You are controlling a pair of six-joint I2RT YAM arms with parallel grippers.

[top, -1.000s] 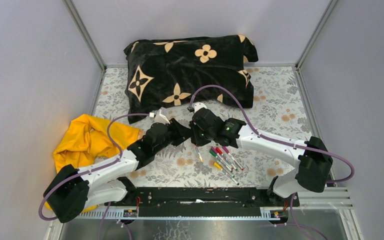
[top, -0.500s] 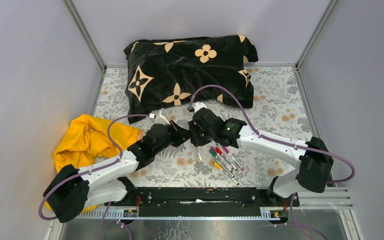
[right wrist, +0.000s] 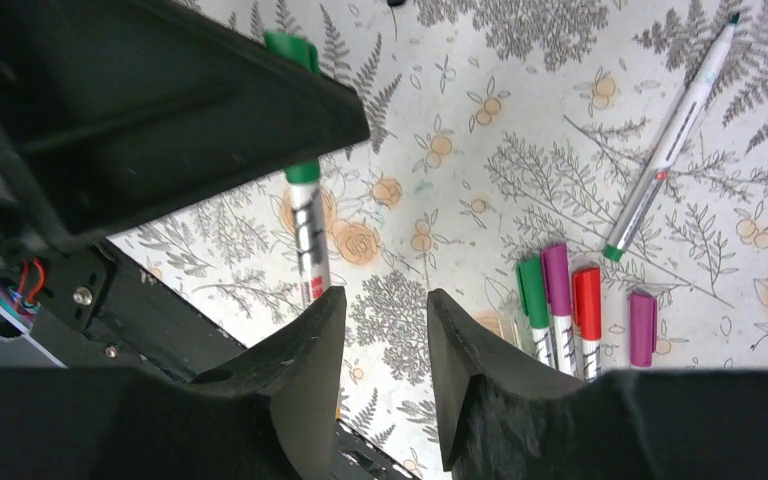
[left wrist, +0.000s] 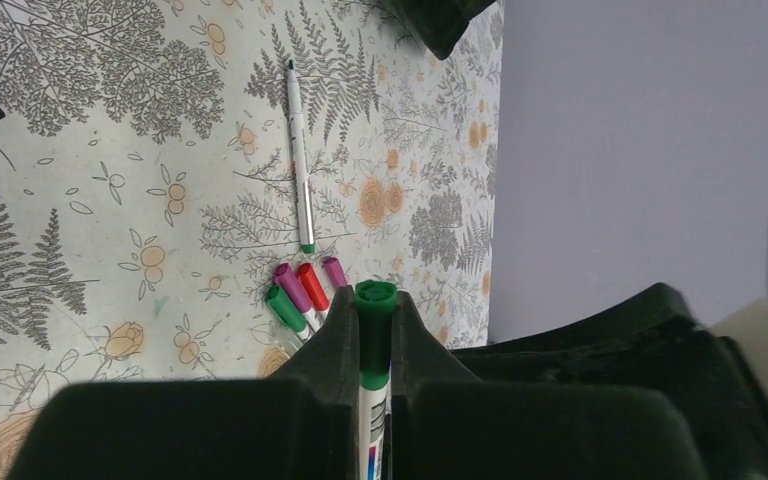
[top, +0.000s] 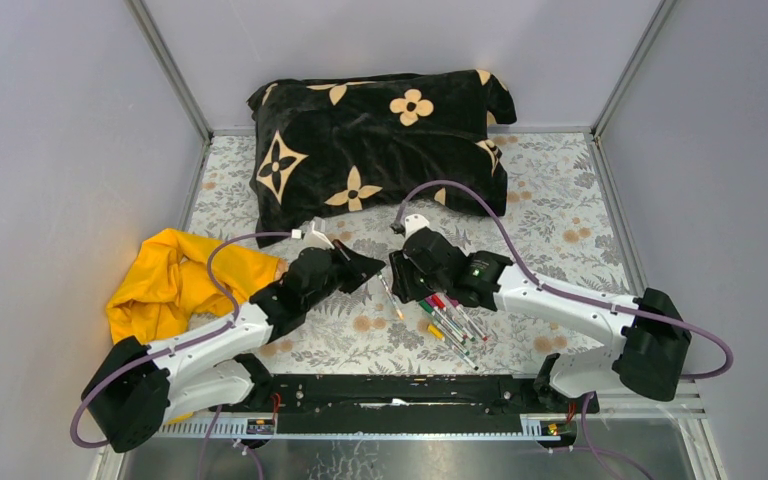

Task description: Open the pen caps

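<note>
My left gripper (left wrist: 375,302) is shut on a whitish pen whose green cap (left wrist: 375,298) sticks out past the fingertips. The right wrist view shows that pen (right wrist: 306,215) hanging above the table cover under the left gripper. My right gripper (right wrist: 385,300) stands open with nothing between its fingers, just right of the left gripper (top: 372,263). On the table lie capped pens with green (right wrist: 532,290), purple (right wrist: 556,275) and red (right wrist: 587,300) caps, and an uncapped pen (right wrist: 665,150).
A black pillow with tan flowers (top: 380,140) lies at the back. A yellow cloth (top: 175,280) is bunched at the left. The black base rail (top: 400,395) runs along the near edge, and grey walls close in the floral table cover (top: 560,200).
The left gripper has shut on the green-capped pen. The right gripper has opened and drawn back to the right, away from the left gripper.
</note>
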